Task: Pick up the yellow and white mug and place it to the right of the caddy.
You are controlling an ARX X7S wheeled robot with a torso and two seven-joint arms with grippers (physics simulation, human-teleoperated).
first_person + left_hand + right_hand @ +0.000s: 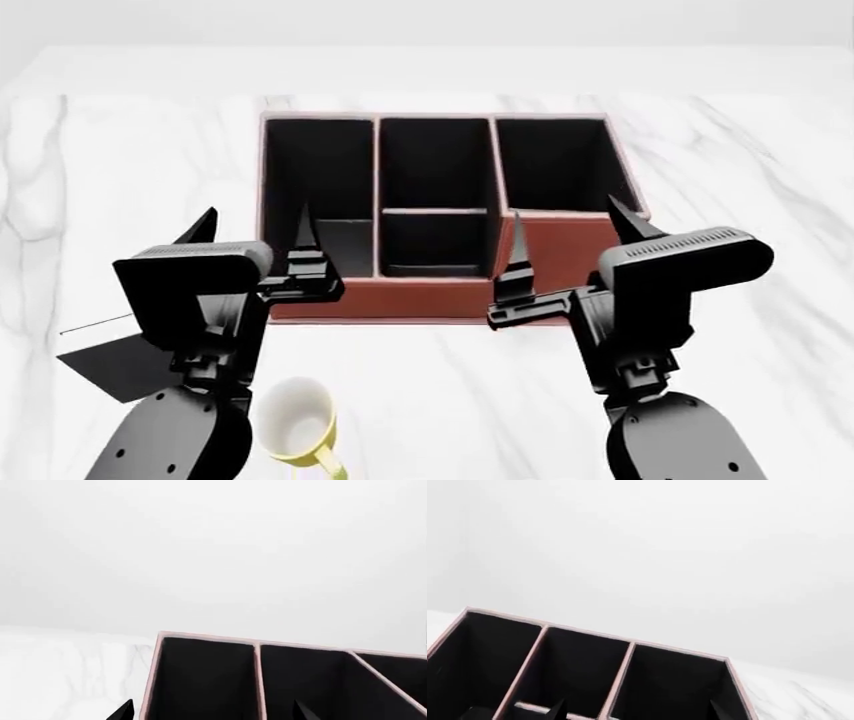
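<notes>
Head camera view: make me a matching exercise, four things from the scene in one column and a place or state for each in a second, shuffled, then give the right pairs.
Things
1. yellow and white mug
2. caddy
3. left gripper
4. right gripper

Places or states
A. open, in front of the caddy's right end
B. on the marble near the robot, beside the left arm
C. open, in front of the caddy's left end
D. middle of the table, black-lined compartments empty

Pairs: 1-B, 2-D, 3-C, 4-A

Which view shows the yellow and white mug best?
The head view: the yellow and white mug lies on the table near the left arm, white inside visible, nearer the robot than the caddy. Neither wrist view shows it.
</notes>
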